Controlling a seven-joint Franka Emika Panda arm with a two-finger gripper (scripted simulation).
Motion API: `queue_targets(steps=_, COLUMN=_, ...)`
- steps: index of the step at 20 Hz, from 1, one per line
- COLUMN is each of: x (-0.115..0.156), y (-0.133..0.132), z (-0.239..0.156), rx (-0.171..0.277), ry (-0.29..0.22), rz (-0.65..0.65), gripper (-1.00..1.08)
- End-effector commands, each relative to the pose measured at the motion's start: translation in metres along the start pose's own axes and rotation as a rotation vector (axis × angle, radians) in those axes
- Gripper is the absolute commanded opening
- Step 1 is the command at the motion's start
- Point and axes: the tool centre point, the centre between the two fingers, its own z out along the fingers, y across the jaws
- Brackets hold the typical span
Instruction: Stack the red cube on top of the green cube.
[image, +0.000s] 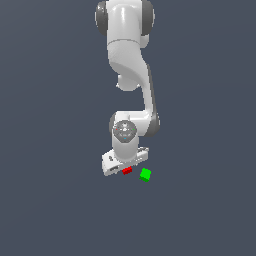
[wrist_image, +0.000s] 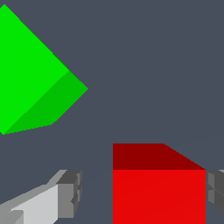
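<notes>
Claw (wrist_image: 142, 197) is low over the grey tabletop (image: 55, 200), fingers (wrist_image: 65, 192) spread apart with the red cube (wrist_image: 159, 192) sitting between them. One finger touches the cube's side; the other stands clear, so nothing's clamped. The green cube (image: 145, 174) rests just beside the red cube, toward the exterior view's right, not touching it.

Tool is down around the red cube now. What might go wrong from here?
In the wrist view the red cube sits off-centre in the tool: touching one finger, a gap to the other finger. Closing may shove or twist it. The green cube lies close by, so a low carry may knock it.
</notes>
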Motion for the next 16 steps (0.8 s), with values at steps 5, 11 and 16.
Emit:
queue_targets(steps=5, x=0.0015, y=0.0007, z=0.0012, rx=-0.001, ry=0.002, rz=0.0, gripper=-1.0)
queue_targets(steps=11, x=0.0015, y=0.0007, z=0.0012, rx=-0.001, ry=0.002, rz=0.0, gripper=-1.0)
queue_targets(steps=16, x=0.0011, y=0.0005, z=-0.0016, rx=-0.001, ry=0.002, rz=0.0, gripper=-1.0)
